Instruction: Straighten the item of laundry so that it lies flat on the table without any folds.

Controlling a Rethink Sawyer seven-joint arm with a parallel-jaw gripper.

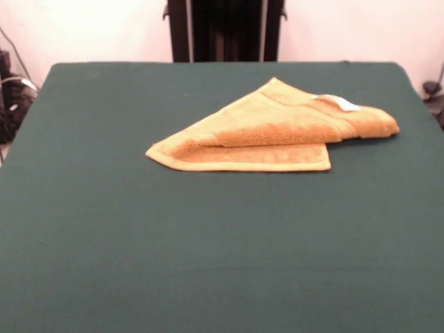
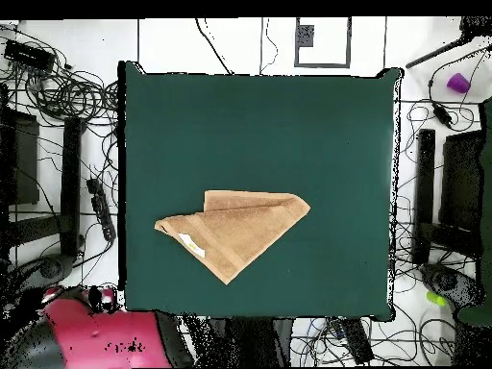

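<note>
Green cloth covers the surface [image 1: 104, 229]; a mustard towel [image 1: 277, 128] lies folded into a triangle just right of centre in the front view, white tag [image 1: 343, 104] at its 2 o'clock end. Soft, light and limp, it likely lifts best by the upper layer's free corner. No claw shows in the front view; its state cannot be told.
</note>
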